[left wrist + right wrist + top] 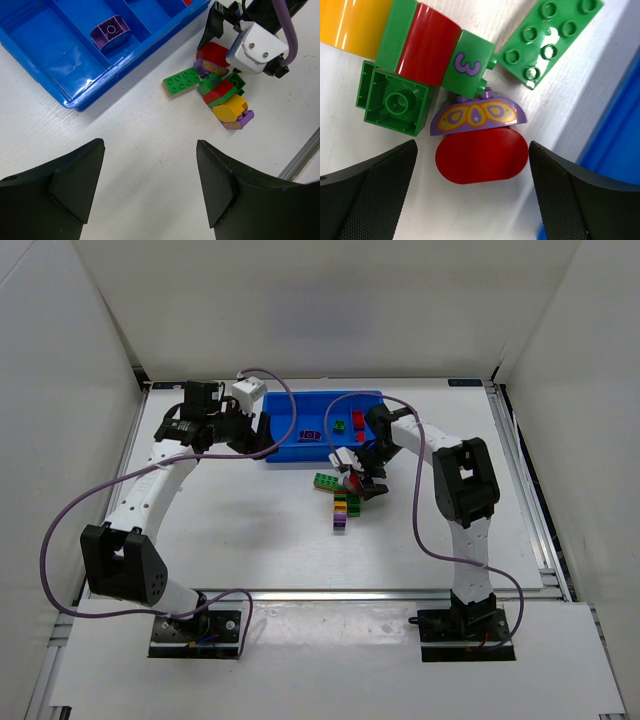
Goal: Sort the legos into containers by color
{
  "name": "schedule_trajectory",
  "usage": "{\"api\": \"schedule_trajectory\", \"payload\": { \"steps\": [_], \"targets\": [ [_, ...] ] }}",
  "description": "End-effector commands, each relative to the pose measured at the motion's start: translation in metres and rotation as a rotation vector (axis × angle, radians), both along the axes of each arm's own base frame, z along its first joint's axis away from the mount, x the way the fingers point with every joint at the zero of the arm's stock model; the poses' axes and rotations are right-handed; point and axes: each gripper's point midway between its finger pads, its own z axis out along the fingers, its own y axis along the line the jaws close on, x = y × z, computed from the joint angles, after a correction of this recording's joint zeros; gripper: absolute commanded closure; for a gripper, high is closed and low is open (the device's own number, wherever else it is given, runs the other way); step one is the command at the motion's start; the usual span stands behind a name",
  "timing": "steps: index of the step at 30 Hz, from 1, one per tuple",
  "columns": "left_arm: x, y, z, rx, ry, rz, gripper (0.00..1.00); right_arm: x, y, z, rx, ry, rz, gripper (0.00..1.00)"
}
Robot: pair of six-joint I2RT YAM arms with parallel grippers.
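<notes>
The blue tray (285, 430) lies at the back centre. It holds a purple brick (311, 434), a green brick (340, 425) and red bricks (358, 422). A pile of legos (342, 502) lies on the table just in front of it. My right gripper (472, 167) is open and low over the pile, its fingers either side of a red rounded brick (481, 155) that sits against a purple butterfly-print brick (479, 114). My left gripper (150, 185) is open and empty over bare table by the tray's near left corner (75, 102).
In the right wrist view the pile also has a green plate (550, 35), a green "3" brick (469, 64), a second red brick (427, 42), a hollow green brick (395, 102) and a yellow one (350, 22). The tray wall (620, 135) is close on the right.
</notes>
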Motion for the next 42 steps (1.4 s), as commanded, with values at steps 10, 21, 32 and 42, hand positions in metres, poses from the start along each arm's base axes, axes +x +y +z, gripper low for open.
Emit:
{"api": "schedule_trajectory", "payload": {
  "steps": [10,21,32,42],
  "targets": [
    [-0.006,-0.001,-0.006,-0.029,0.035,-0.005,0.18,0.006,0.002,-0.012,-0.01,-0.013,-0.051,0.48],
    [-0.046,-0.018,0.011,-0.212,0.034,-0.034,0.18,0.013,0.002,0.092,0.15,-0.032,-0.344,0.75],
    [-0.072,-0.054,0.048,-0.542,0.219,-0.157,0.17,-0.003,0.044,0.2,0.398,-0.072,-0.543,0.77],
    [-0.043,-0.066,0.062,-0.609,0.271,-0.156,0.17,-0.017,0.09,0.206,0.421,-0.068,-0.509,0.77]
  ]
}}
